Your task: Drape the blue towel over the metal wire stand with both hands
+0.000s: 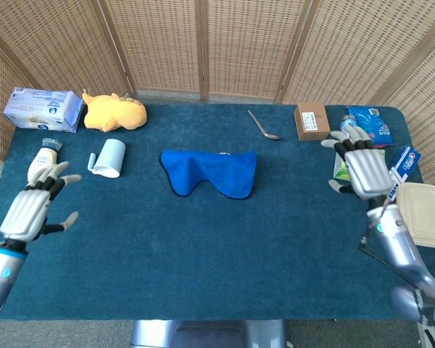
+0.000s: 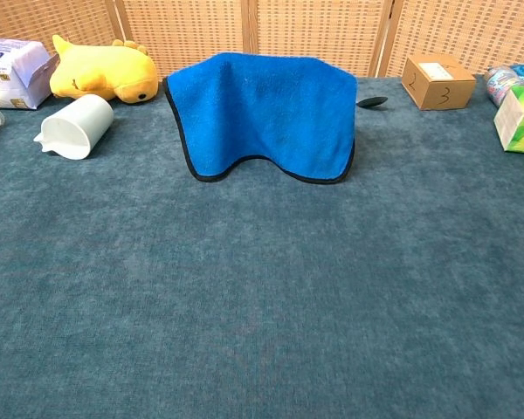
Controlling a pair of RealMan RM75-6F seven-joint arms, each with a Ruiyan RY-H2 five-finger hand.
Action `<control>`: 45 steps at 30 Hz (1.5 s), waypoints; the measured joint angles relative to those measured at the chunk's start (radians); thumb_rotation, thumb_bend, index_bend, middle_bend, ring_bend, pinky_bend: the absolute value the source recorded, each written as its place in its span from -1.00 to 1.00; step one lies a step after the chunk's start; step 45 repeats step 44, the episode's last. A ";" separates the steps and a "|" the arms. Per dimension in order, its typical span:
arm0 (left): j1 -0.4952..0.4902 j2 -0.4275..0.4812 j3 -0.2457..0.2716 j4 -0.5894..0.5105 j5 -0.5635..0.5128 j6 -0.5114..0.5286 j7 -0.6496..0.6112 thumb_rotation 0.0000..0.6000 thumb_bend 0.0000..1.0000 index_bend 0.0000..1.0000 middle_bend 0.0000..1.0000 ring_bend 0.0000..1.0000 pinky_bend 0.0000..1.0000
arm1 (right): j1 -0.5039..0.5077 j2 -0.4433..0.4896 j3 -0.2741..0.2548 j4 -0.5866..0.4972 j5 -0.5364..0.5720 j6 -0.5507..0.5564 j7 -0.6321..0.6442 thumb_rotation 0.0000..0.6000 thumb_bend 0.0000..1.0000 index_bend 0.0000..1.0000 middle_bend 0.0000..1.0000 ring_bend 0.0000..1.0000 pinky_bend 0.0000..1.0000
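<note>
Blue towel (image 2: 262,109) with dark edging hangs draped over the hidden stand at mid-table, its long axis left to right, well apart from both the left hand (image 1: 30,210) and right hand (image 1: 364,168), each empty with fingers spread, about equally far.

**Silver arms, grey-plated hands**

At the lower left, the left hand (image 1: 30,212) is showing pale grey back plates, dark segmented fingers with light tips, and a teal-dotted wrist. The right hand (image 1: 365,172) at mid right is looking alike, with a black cable trailing along its glossy silver forearm.
</note>
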 measured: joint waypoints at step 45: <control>0.422 -0.121 0.179 0.047 0.291 0.360 0.170 1.00 -0.20 -0.41 -0.70 -0.93 -1.00 | -0.497 0.064 -0.186 -0.160 -0.162 0.355 -0.001 1.00 -0.65 -0.42 -0.63 -0.93 -0.84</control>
